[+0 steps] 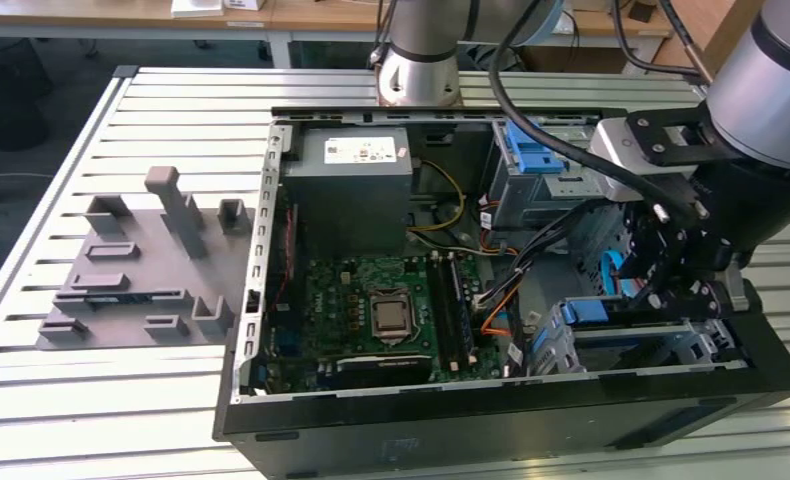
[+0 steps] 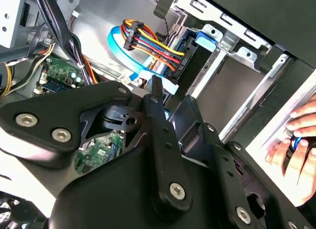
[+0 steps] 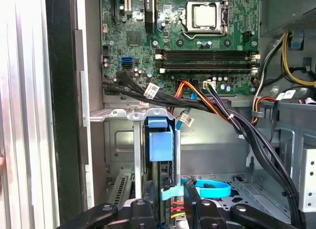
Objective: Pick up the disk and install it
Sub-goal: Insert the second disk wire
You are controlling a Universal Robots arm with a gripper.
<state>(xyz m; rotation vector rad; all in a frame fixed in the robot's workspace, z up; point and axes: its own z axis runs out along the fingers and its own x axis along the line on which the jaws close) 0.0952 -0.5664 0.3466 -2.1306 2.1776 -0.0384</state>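
Blue-railed, the disk (image 3: pixel 160 145) stands edgewise in the metal drive cage (image 3: pixel 118 140) of the computer case (image 1: pixel 502 420), your pincer (image 3: pixel 170 202) part open at its edge. It looks stiff, fairly heavy and shock-sensitive (hold the metal edges, clear of the cables (image 3: pixel 207 189)).

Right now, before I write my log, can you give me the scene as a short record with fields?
case: open, lying on the slatted table
disk: on edge in the drive cage, next to the motherboard
gripper: down inside the case, at the disk; part open
hand: a person's, outside the case wall
fixture: grey, on the table, at the exterior view's left of the case
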